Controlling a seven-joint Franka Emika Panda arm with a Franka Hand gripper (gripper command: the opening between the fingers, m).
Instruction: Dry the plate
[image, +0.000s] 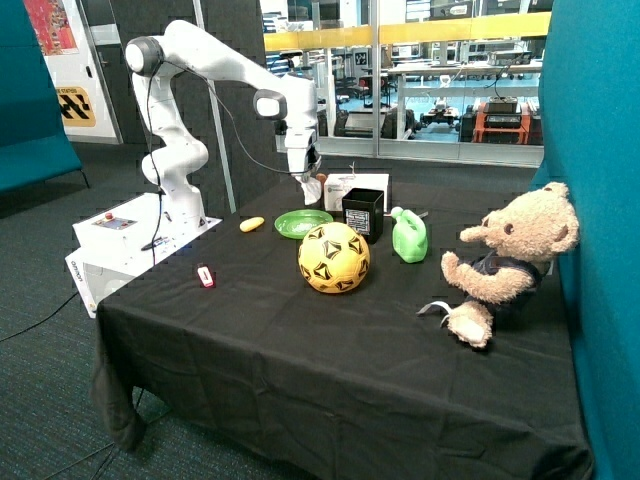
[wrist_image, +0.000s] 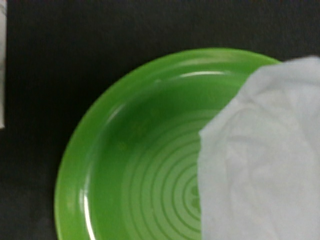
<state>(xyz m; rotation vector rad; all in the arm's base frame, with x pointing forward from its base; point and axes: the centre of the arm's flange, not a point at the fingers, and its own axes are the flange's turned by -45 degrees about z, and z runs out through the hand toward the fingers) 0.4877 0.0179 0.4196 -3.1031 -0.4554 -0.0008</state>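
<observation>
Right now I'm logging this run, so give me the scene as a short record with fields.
arm: end effector above the far side of the plate, holding a white tissue
target: round light-green plastic plate on the black tablecloth
contact: cannot tell whether the tissue touches the plate
neighbours: yellow football, black box, green jug-shaped bottle
</observation>
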